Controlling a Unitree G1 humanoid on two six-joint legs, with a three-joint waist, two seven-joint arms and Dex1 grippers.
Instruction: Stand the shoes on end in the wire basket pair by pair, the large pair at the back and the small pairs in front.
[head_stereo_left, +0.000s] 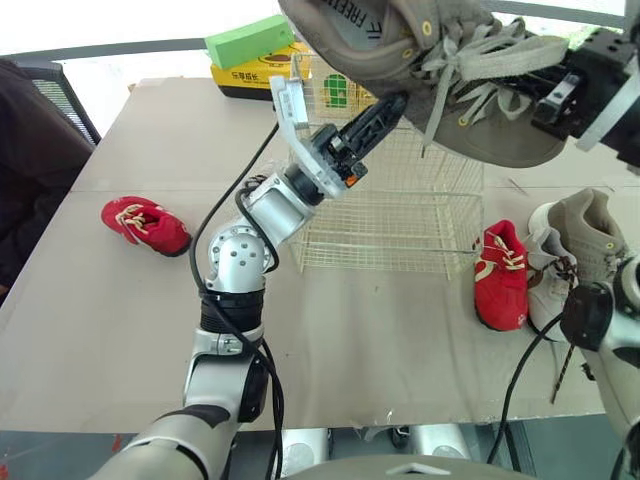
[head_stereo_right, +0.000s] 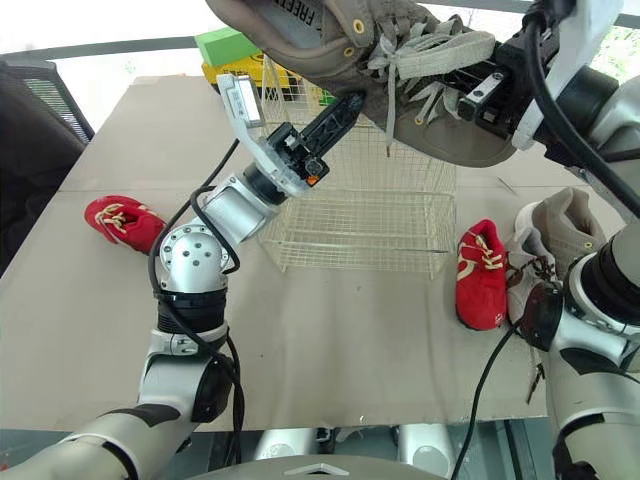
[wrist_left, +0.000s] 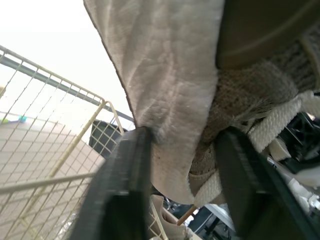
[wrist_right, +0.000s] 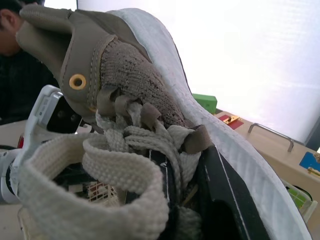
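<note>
The right pincer (head_stereo_left: 552, 95) was clamped on the large tan shoe (head_stereo_left: 470, 60), which hung in the air beside it. The wire basket (head_stereo_left: 400, 215) stood below it. The left pincer (head_stereo_left: 388, 108) was open, its fingers (wrist_left: 127, 185) straddling the shoe's fabric edge.

I counted two large taupe shoes (head_stereo_left: 500, 140), two red shoes (head_stereo_left: 145, 225), one pale shoe (head_stereo_left: 545, 285), one wire basket (head_stereo_left: 400, 230), two boxes (head_stereo_left: 250, 42)
</note>
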